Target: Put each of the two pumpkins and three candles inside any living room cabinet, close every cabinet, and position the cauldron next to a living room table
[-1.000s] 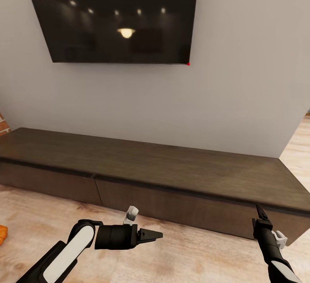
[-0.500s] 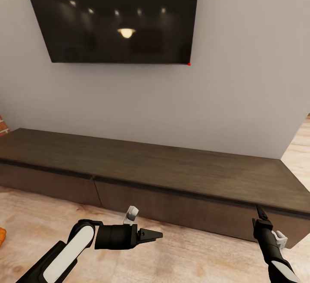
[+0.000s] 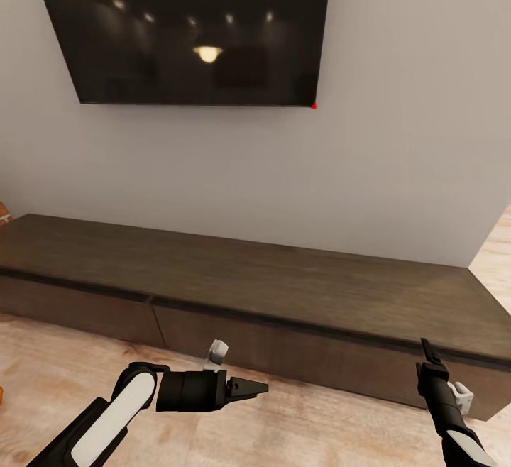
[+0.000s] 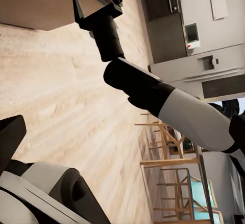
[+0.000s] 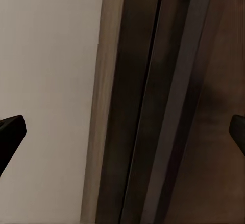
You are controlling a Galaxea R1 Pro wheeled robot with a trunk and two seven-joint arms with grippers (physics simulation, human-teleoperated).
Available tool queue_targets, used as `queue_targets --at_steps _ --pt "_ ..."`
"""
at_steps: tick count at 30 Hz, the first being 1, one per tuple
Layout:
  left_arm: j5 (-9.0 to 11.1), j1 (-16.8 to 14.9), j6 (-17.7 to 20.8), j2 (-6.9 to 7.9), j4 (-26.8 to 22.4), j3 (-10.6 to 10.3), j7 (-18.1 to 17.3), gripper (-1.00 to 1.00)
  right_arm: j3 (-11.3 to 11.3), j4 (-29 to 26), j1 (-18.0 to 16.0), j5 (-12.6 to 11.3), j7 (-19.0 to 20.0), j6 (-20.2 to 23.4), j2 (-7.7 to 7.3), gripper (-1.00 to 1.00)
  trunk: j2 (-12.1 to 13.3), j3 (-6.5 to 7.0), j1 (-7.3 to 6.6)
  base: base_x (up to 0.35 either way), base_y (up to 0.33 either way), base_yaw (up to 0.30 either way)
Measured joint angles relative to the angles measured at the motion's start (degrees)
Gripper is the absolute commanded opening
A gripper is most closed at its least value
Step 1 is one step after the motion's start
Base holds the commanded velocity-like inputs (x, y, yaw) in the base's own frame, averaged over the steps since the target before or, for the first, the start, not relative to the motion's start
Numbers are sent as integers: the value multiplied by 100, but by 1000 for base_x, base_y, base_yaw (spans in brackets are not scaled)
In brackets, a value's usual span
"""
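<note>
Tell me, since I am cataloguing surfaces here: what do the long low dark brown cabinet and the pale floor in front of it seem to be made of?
The long low dark brown cabinet looks like wood or wood veneer with a matte finish: faint lengthwise grain runs along its top and there is no glare. The pale floor looks like light wooden planking, streaked with grain and knots, with a mild sheen. Being rendered, either could be laminate.

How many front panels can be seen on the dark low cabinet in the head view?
2 on the cabinet: a left panel running out of the picture's left edge, and a longer right panel past the seam. More may lie beyond that edge.
</note>
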Motion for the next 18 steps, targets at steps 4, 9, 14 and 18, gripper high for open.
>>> queue_targets --at_steps 4,9,14,18 --pt "-4 0 0 0 0 1 0 100 -1 -1 0 0 -8 -10 0 100 0 0 0 4 0 0" --pt "-4 0 0 0 0 3 0 100 0 -1 0 0 -9 -7 0 100 0 0 0 0 0 0" --pt "-4 0 0 0 0 10 0 100 3 -1 0 0 -9 -11 0 100 0 0 0 0 0 0" --pt "-6 0 -1 3 0 10 0 100 1 -1 0 0 -9 -12 0 100 -2 -44 6 0 0 0"
